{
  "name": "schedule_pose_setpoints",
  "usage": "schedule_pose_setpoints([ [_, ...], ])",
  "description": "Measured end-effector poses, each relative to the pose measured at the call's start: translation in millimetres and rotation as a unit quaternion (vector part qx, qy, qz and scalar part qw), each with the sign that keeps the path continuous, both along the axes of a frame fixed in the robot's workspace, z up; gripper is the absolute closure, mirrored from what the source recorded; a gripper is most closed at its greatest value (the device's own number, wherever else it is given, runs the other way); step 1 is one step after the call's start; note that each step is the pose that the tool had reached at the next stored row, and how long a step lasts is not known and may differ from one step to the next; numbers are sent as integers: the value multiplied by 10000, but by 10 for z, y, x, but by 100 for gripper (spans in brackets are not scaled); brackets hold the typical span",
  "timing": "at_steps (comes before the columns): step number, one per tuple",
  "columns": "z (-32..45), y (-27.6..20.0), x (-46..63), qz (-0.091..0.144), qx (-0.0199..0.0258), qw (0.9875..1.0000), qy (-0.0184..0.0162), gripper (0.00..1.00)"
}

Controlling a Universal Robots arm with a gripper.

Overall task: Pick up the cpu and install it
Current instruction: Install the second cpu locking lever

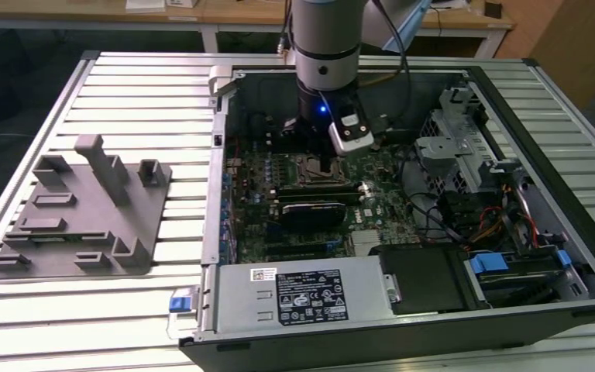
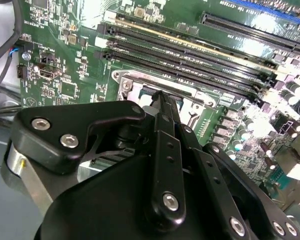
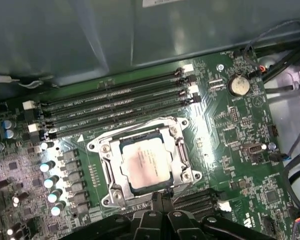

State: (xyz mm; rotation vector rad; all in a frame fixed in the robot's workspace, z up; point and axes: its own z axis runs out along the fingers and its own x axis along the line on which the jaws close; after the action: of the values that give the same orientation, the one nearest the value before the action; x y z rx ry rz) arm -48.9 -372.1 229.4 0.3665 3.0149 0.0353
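the table (image 1: 122,85), a slatted metal top, carries an open pc case (image 1: 545,155) along its far-right part and a grey fixture (image 1: 80,217) near its left edge. inside the case lies the green board (image 3: 250,175), and the arm (image 1: 324,46) reaches down over its middle.

the socket (image 3: 145,162) sits on the board just beside the row of memory slots (image 3: 115,107). the cpu (image 3: 146,166) lies flat inside the socket frame, silver top up, its edges square to the frame.

the tool (image 3: 162,197) hangs directly above the socket's edge farthest from the slots, so the cpu lies just ahead of the fingertips, toward the slots. in both wrist views the fingers (image 2: 162,107) appear pressed together with nothing between them, clenched on air; the tips look clear of the cpu, though whether they touch the frame is hard to make out.

the tool's body hides part of the socket in the second wrist view.
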Motion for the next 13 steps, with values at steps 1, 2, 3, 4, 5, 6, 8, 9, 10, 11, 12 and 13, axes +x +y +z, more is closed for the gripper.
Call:
schedule_pose_setpoints([
  [1,0,-8,1,0,0,10000,1,89],
  [2,0,-17,2,0,0,10000,2,89],
  [3,0,-28,4,0,0,10000,4,89],
  [4,0,-39,6,0,0,10000,6,89],
  [5,0,-50,8,0,1,10000,8,89],
  [6,0,-62,10,0,1,10000,10,89],
  [8,0,-85,12,0,0,10000,15,89],
  [9,-1,-97,14,0,1,10000,16,89],
  [10,0,-108,15,0,0,10000,18,89],
  [11,0,-120,16,0,1,10000,19,89],
  [12,0,-131,16,0,1,10000,20,89],
  [13,-1,-141,16,0,3,10000,21,89],
])
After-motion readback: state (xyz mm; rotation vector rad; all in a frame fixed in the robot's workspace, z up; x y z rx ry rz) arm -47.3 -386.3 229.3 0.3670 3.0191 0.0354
